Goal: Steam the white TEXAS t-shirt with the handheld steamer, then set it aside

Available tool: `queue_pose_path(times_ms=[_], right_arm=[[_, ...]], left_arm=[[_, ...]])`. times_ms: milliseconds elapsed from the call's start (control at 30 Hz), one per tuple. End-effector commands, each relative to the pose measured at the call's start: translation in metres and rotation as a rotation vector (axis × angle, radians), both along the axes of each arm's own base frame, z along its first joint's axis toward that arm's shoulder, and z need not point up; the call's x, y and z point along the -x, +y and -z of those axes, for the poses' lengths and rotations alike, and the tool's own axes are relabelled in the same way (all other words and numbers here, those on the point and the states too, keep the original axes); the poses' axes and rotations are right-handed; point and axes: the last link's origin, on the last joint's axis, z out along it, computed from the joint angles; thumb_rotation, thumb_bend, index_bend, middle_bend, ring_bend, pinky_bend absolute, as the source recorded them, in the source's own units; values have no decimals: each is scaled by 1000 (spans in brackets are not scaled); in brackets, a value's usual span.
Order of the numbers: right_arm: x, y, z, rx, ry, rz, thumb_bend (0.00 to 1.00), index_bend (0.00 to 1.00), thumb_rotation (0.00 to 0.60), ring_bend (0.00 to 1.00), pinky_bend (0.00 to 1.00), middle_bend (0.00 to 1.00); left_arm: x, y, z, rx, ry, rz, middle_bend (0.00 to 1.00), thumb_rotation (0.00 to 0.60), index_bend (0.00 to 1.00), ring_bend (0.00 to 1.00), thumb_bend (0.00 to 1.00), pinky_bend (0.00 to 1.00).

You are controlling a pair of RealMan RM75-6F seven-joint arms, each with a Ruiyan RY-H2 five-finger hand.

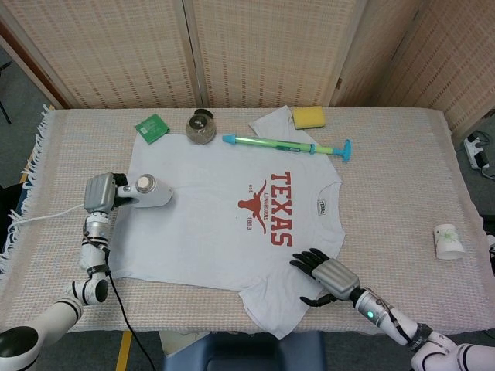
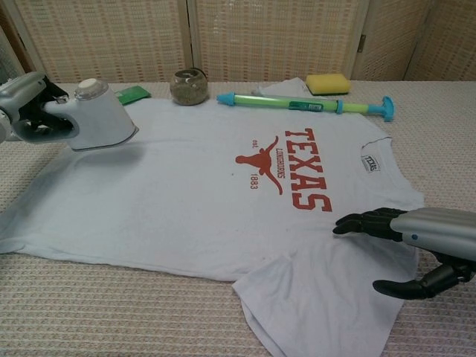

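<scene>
The white TEXAS t-shirt (image 1: 232, 224) (image 2: 193, 201) lies spread flat on the woven table cover. My left hand (image 1: 99, 192) (image 2: 26, 104) grips the handle of the white handheld steamer (image 1: 147, 193) (image 2: 93, 119), which is lifted and tilted over the shirt's left edge. Its cord (image 1: 46, 216) trails off to the left. At the shirt's lower right, my right hand (image 1: 329, 274) (image 2: 424, 242) rests with fingers apart and nothing in them.
At the back of the table lie a green pump toy (image 1: 286, 144), a yellow sponge (image 1: 308, 117), a round jar (image 1: 200, 127) and a green packet (image 1: 151, 127). A crumpled paper cup (image 1: 449, 241) sits far right.
</scene>
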Motion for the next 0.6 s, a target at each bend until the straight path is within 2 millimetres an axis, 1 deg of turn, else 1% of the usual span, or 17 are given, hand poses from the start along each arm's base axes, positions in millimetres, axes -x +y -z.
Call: queue_pose_path(times_ms=[33,100,233,333,400,467,600], right_arm=[[1,0,-1,3,-3,1,330,0,177,0,0,0],[1,0,-2,7,-5,1,332,0,178,0,0,0],[1,1,-4,14,-9,5,349,0,173,0,0,0],[2,1,-4,16,-9,8,368,0,179,0,0,0],[2,1,-5,18,-9,9,382,0,178,0,0,0],[2,2,-5,19,-10,13,394,0,175,0,0,0],[3,2,-5,21,-12,19,412,0,178,0,0,0]], left_arm=[[-28,1,6,13,-15,70,987,600,828,829,427,749],[-42,-1,17,43,1,100,987,600,828,829,427,749],[-71,-7,48,115,57,178,987,600,828,830,426,749],[-86,-12,66,144,110,226,987,600,830,830,426,749],[-91,-13,73,150,136,238,987,600,832,829,426,748],[-92,-12,80,161,159,229,987,600,833,829,426,749],[-87,-9,82,162,175,211,987,600,833,829,426,749]])
